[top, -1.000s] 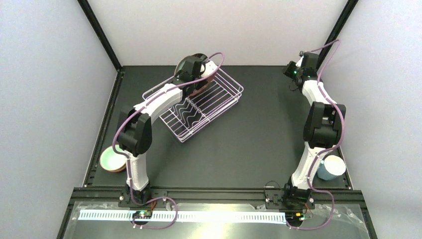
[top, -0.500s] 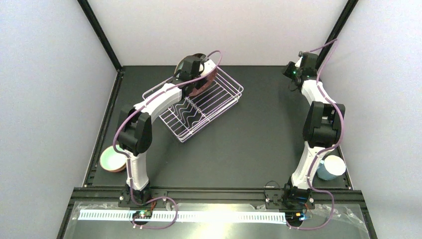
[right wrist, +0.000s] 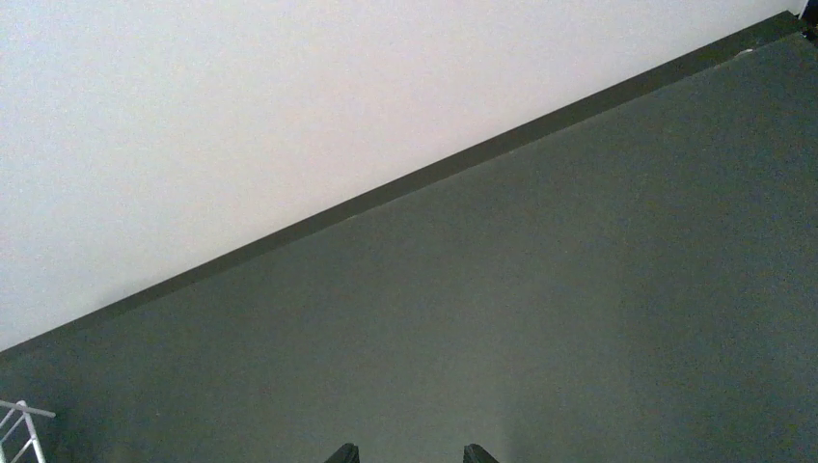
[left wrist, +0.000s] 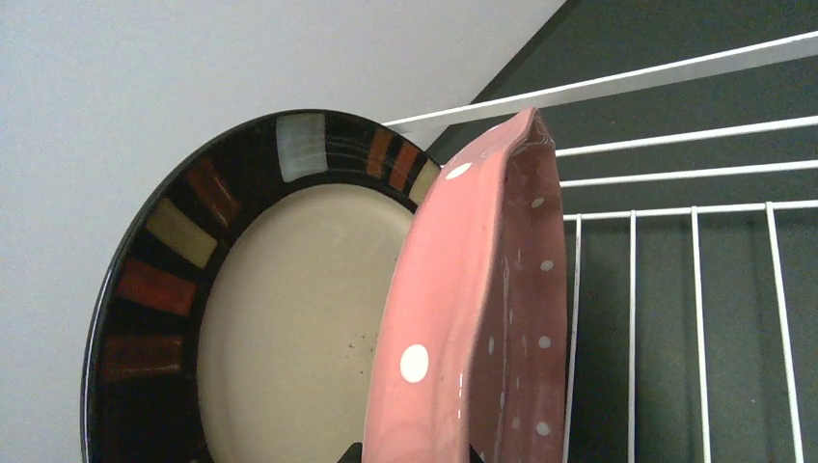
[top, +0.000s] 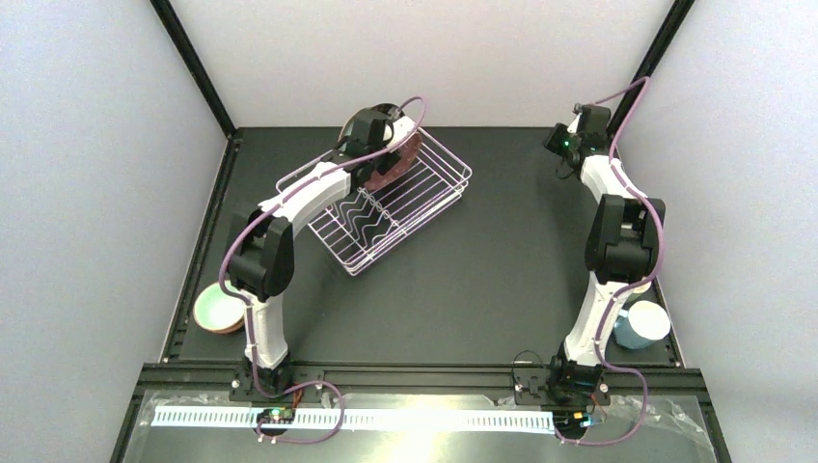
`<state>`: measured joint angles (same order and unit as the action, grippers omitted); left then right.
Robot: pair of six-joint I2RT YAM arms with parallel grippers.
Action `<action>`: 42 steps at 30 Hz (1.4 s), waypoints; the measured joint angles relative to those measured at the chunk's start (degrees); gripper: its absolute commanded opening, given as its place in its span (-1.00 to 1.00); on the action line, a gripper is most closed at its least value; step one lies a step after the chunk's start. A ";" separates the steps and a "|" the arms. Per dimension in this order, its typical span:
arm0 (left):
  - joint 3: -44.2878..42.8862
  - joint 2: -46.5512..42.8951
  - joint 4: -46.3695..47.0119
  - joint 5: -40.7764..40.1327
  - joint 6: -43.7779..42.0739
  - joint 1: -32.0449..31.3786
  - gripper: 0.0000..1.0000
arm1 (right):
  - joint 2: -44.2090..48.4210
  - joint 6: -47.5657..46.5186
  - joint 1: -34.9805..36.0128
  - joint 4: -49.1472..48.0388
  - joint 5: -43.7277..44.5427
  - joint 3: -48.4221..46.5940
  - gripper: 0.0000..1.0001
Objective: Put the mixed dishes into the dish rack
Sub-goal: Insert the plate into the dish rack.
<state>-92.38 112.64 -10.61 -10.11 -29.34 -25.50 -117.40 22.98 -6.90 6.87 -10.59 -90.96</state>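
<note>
Left fingers (left wrist: 353, 455) pinch the pink speckled plate (left wrist: 453, 318) on edge over the twelve o'clock corner of the dish rack (top: 415, 207), beside a dark-rimmed plate (left wrist: 289, 318). It probably needs lowering upright next. Right fingers (right wrist: 345, 453) gape, empty.

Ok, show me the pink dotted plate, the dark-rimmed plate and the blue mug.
pink dotted plate (left wrist: 434, 289), left wrist view, outer face.
dark-rimmed plate (left wrist: 289, 318), left wrist view, cream centre.
blue mug (top: 642, 327), top view, its body.

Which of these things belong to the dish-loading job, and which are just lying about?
Part of the job: dish rack, pink dotted plate, dark-rimmed plate, green bowl, light blue mug.
Just there: black table, white strip along the near edge.
</note>
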 measured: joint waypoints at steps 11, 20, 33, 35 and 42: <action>1.66 0.00 1.68 0.42 0.26 0.22 -0.97 | 0.00 -0.09 0.09 -0.04 0.00 0.07 0.24; 1.66 0.00 1.75 0.37 0.94 0.31 -0.97 | 0.00 -0.20 0.09 -0.02 0.04 0.07 0.24; 1.66 0.63 2.45 1.16 1.88 0.81 -0.63 | 0.00 -0.17 0.28 0.33 1.25 0.07 0.24; 1.66 0.63 2.45 1.29 2.08 0.81 -0.48 | 0.00 -0.17 0.50 0.50 1.46 0.07 0.24; 1.66 0.66 2.51 1.40 2.78 1.05 -0.21 | 0.00 -0.15 1.44 1.14 1.55 0.09 0.24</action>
<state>-90.72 113.30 -8.10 -8.71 -26.57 -24.45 -117.40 22.83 -5.45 8.01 -9.04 -90.87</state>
